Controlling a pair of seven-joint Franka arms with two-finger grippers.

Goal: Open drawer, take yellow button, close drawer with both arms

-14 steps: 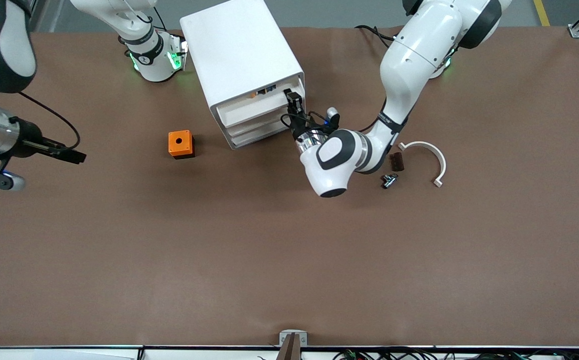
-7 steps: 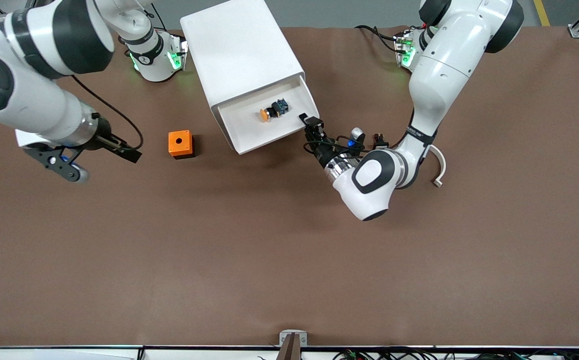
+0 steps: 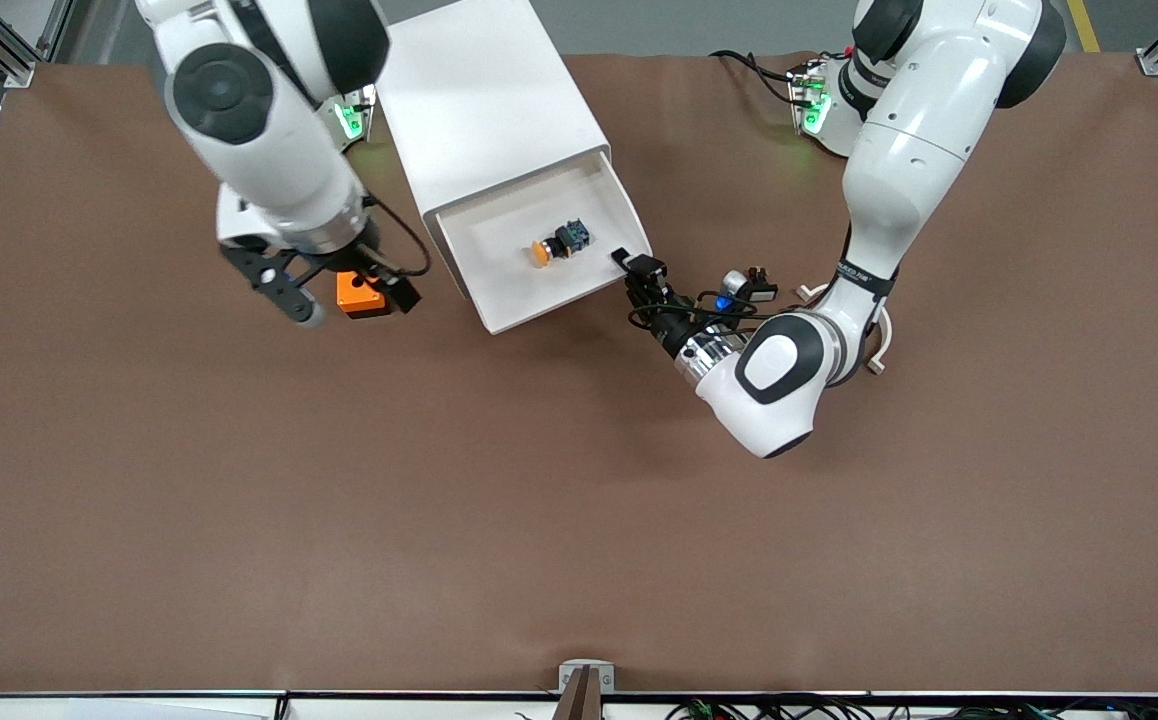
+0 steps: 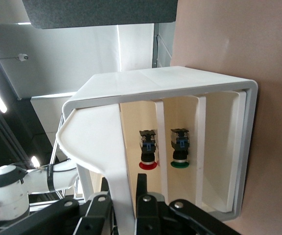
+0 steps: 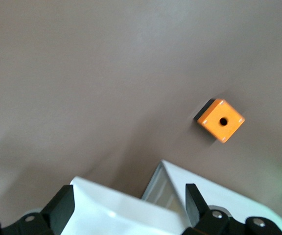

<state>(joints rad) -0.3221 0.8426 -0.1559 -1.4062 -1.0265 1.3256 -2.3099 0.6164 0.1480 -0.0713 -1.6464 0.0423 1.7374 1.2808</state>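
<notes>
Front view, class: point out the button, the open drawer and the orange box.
button (image 3: 541, 253), front view, on its yellow-orange cap.
drawer (image 3: 499, 262), front view, on its bare white floor.
orange box (image 3: 351, 292), front view, on its visible top face.

The drawer (image 3: 546, 250) has slid farther out of the cabinet (image 3: 479, 110), from barely open to fully exposing the button (image 3: 557, 243) inside. The left gripper (image 3: 636, 268) has drawn back with it, its fingers clamped on the drawer's front edge. The right gripper (image 3: 379, 282) has swung in from the right arm's end of the table and now hangs over the orange box (image 3: 359, 295)
</notes>
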